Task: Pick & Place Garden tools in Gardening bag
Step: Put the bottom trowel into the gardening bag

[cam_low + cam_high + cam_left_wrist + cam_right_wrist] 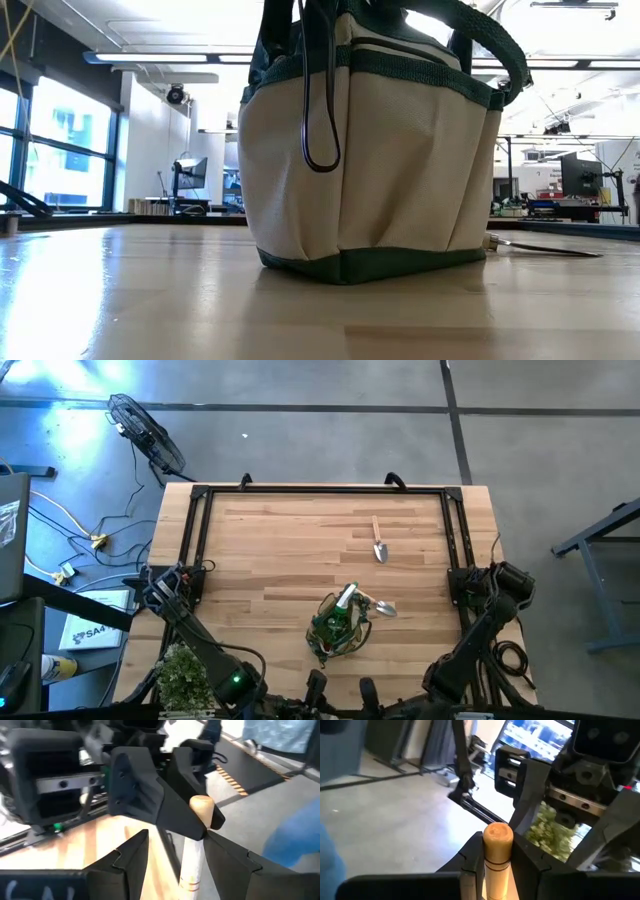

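The gardening bag (340, 622) stands on its base near the table's middle, cream with green trim (370, 170), with tools sticking out of its top. A metal blade (540, 245) lies beside it. One wooden-handled trowel (379, 543) lies flat farther back. Both grippers meet over the near edge, at the high view's bottom. My right gripper (497, 870) is shut on a wooden-handled tool (497, 847) whose metal end is hidden. My left gripper (175, 865) is open, its fingers on either side of the same handle (192, 865). My right gripper pinches the wooden handle between its two fingers just below the rounded free end (498, 855), which sticks out past the fingers (165, 805). The tool is lifted clear of the table. My left gripper's fingers flank the handle; whether one touches it, I cannot tell.
A bushy green plant (185, 675) stands at the table's near left corner, close to the left arm. A black frame (320, 490) runs along the far edge and both sides. The far half of the table holds only the lone trowel.
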Available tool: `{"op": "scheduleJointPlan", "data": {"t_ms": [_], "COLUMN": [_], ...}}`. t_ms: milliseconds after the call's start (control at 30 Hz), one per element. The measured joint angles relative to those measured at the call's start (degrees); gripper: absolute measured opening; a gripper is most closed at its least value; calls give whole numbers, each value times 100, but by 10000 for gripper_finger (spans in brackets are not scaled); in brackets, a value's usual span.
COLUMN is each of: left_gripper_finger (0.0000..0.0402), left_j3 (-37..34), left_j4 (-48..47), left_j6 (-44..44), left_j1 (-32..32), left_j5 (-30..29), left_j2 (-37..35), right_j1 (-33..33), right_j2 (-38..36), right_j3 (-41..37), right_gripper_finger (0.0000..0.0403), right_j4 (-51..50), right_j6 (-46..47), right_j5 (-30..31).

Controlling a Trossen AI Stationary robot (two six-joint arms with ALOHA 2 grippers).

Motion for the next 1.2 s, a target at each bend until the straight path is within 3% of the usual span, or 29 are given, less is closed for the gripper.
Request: {"op": "scheduleJointPlan", "data": {"t_ms": [333, 533, 1033, 1200], "left_gripper_finger": [182, 182, 182, 182], "left_j3": [3, 3, 3, 3], "left_j4": [-89, -139, -2201, -3006], "left_j6": [-2, -23, -2042, -2801], "left_j1": [11, 2, -127, -122], "left_j5": [-620, -906, -1216, -976], "left_j2": [-9, -9, -9, -9], "right_j1": [416, 645, 944, 655], "right_j2": [9, 9, 9, -83], "right_j3": [-2, -2, -2, -2], "right_gripper_finger": [60, 60, 60, 60], "right_j4": [-389, -584, -2334, -2784], "right_j6": [458, 704, 3895, 4306], "right_j5": [685, 1454, 4238, 4072]}}
